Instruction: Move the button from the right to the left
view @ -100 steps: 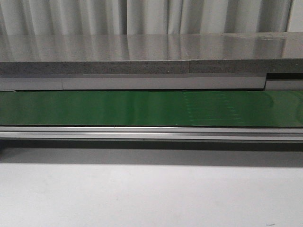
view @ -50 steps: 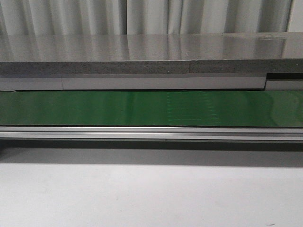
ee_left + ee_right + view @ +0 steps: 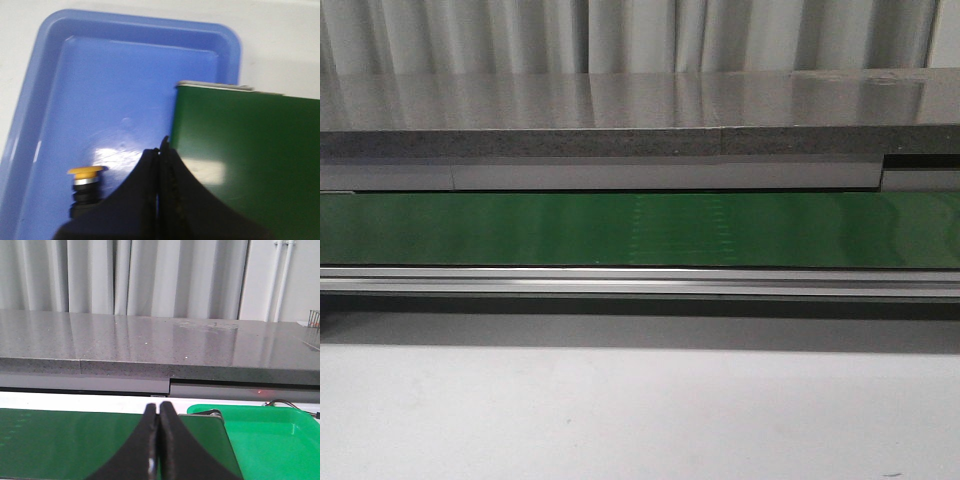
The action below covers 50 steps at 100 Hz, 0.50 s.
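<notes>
A: Where is the button (image 3: 86, 186) at this moment?

B: It lies in the blue tray (image 3: 45, 90), seen from the left wrist, close beside the left gripper (image 3: 160, 150). Its yellow cap points up and the dark body is partly cut off by the fingers.

A: Is that gripper holding it?

B: No. The left fingers are pressed together with nothing between them, and the button sits just beside them, apart.

A: And the right gripper (image 3: 159, 415)?

B: Its fingers are also pressed together and empty. It hangs over the end of the green belt (image 3: 60, 440), with the green tray (image 3: 265, 440) just past that end. I see no button in that tray or on the belt.

A: What does the front view give?

B: Only the green belt running across, the white surface (image 3: 640, 410) before it and a grey counter (image 3: 620, 100) behind. No arm shows there.

A: So which step is this?

B: I judge the button already rests on the left side, so this reads as a delivery finished or a wait. A next move would call for the right fingers to spread before reaching for another button, if one appears.
</notes>
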{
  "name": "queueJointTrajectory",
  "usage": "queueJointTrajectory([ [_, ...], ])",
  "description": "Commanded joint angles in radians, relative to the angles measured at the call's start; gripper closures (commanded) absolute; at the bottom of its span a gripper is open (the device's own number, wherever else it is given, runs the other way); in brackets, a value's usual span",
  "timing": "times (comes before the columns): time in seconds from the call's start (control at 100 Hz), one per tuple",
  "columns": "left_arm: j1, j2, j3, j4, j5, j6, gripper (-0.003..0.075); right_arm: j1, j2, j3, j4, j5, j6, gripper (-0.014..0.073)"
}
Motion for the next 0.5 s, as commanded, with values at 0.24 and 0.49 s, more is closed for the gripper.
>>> queueJointTrajectory([
  [0.24,-0.247,-0.101,-0.022,-0.098,-0.037,-0.032,0.0741,0.0,-0.005,-0.025,-0.006,-0.085,-0.001,0.0661],
  [0.49,-0.367,-0.133,-0.018,-0.1,-0.056,-0.06,0.0741,0.0,-0.005,-0.025,-0.006,-0.085,-0.001,0.0661],
])
